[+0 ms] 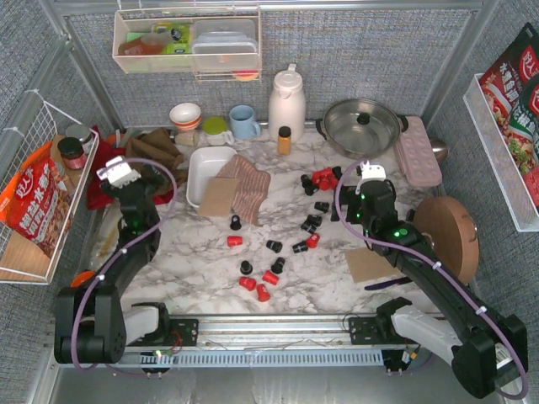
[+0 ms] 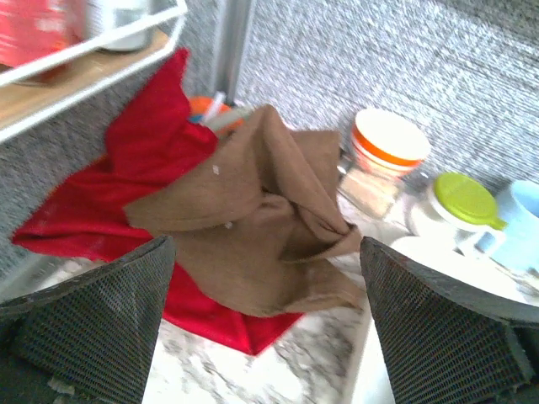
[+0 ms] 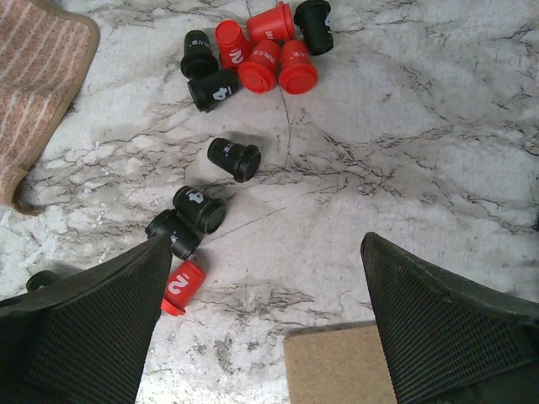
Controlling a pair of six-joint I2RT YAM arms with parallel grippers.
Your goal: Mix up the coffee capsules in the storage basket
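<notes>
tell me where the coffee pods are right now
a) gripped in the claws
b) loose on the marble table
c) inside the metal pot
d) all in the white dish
B: the red and black pods lie scattered across the marble table, and none shows in the white dish.

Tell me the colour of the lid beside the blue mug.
The lid is lime green, clearest in the left wrist view.
</notes>
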